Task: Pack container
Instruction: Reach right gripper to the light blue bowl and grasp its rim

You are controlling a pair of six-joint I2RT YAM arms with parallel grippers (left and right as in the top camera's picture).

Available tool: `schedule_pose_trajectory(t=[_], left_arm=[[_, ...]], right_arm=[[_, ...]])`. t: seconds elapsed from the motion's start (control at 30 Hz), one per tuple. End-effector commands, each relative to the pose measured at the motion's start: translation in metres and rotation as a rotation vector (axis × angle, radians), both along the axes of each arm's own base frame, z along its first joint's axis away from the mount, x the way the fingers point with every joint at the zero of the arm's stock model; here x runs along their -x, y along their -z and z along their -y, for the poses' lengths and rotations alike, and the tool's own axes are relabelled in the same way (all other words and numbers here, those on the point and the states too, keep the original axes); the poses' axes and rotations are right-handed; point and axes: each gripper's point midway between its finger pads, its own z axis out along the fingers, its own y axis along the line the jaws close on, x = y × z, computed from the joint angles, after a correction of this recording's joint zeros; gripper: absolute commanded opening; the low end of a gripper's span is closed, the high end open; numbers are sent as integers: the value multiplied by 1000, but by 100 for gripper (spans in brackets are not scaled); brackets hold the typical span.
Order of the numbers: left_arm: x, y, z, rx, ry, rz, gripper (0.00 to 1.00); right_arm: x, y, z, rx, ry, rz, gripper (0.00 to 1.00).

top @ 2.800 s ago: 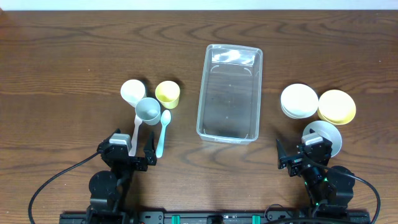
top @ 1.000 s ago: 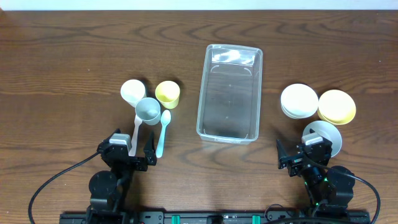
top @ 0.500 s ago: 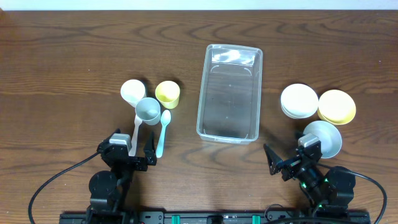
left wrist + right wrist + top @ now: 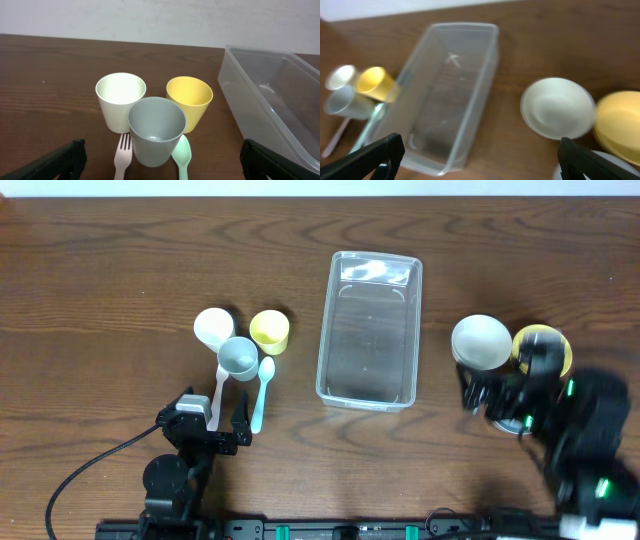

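My right claw (image 4: 495, 395) has swung out from the near edge toward the right side. It is wide open and holds nothing. My left claw (image 4: 212, 425) stays near, wide open too. The tub (image 4: 368, 330) sits empty in the middle. I think it is light, thin and slippery, so I'd pinch its rim. The white bowl (image 4: 481, 341) is just beside my right claw.

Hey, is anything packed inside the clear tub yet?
No, the tub is empty; only the wooden table shows through its clear bottom.

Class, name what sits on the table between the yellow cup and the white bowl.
The clear container, empty, sits between the yellow cup and the white bowl. The overhead view shows this best.
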Motion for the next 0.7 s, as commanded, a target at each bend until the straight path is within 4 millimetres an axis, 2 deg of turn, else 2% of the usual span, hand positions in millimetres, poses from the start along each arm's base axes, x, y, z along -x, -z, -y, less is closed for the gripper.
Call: schedule_pose_trajectory(t=[0.0, 0.1, 0.2, 0.3, 0.43, 0.6, 0.67], left_arm=[[0, 12, 1, -6, 6, -24, 98], [0, 12, 1, -6, 6, -25, 98], [0, 12, 1, -6, 6, -24, 98], [0, 12, 1, -6, 6, -24, 98], [0, 12, 1, -6, 6, -24, 98], [0, 12, 1, -6, 6, -24, 98], [0, 12, 1, -6, 6, -24, 98]], right_arm=[[-29, -9, 32, 133, 43, -89, 99], [-47, 0, 61, 127, 108, -240, 99], [-49, 26, 93, 47, 230, -411, 99], [-32, 62, 119, -119, 424, -609, 99], [-7, 96, 144, -200, 534, -778, 99], [16, 121, 168, -172, 666, -853, 99], [25, 129, 176, -133, 728, -880, 96]])
